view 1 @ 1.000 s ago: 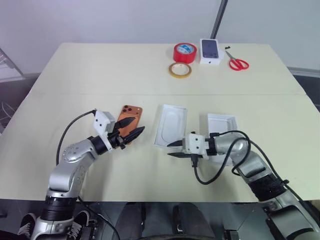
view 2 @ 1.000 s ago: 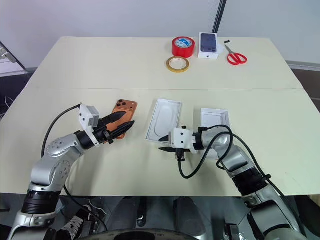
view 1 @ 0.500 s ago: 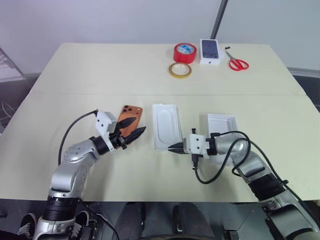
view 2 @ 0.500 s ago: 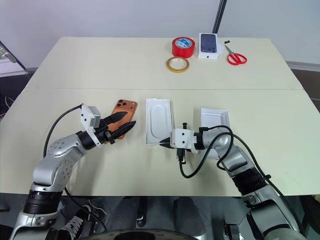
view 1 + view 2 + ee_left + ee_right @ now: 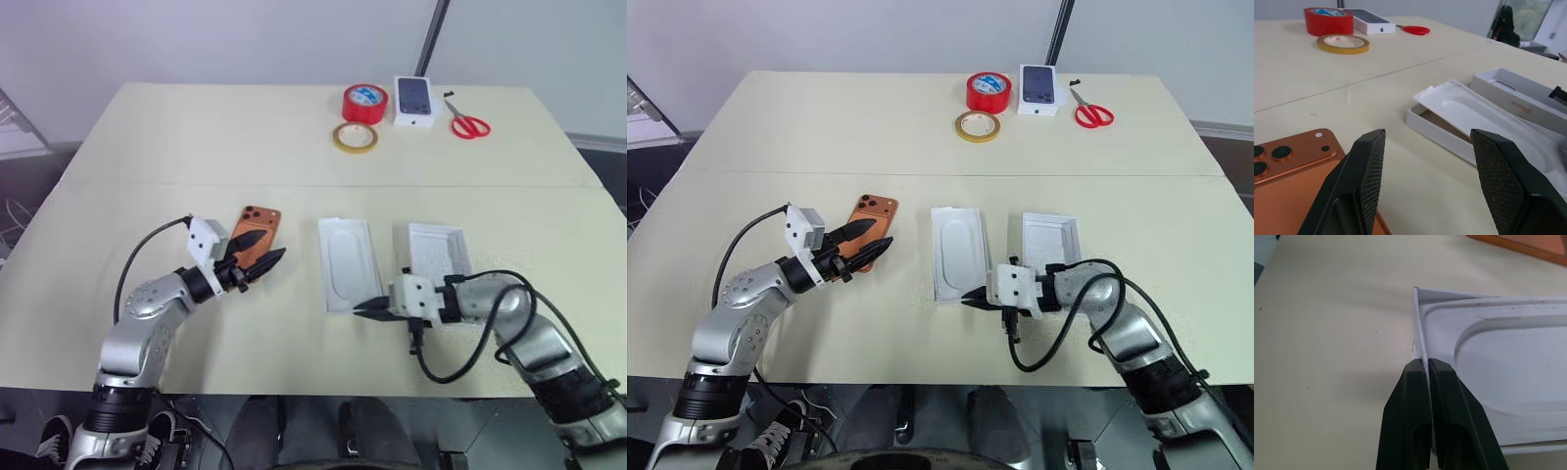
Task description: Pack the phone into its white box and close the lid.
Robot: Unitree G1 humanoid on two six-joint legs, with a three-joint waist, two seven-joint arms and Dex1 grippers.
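The orange phone (image 5: 259, 227) lies camera side up, left of the table's centre. My left gripper (image 5: 260, 252) hovers just over its near end, open, nothing between the fingers (image 5: 1367, 171). The white box (image 5: 336, 299) sits mid-table, a tray with a white recessed insert (image 5: 1469, 105) lying on top. My right gripper (image 5: 359, 311) is at its near corner, shut on the thin white wall (image 5: 1418, 328). A second open white tray (image 5: 436, 253) with lettering on its side, perhaps the lid, lies just right of the box.
At the table's far edge stand a red tape roll (image 5: 364, 103), a tan tape ring (image 5: 353, 137), a closed white box with a phone picture (image 5: 415, 100) and red scissors (image 5: 468, 124). My right arm's black cable (image 5: 460, 362) loops near the front edge.
My right gripper drew back and to the right, swinging the box and dragging it rightward, and shut on its near corner. The left gripper and the phone stayed put.
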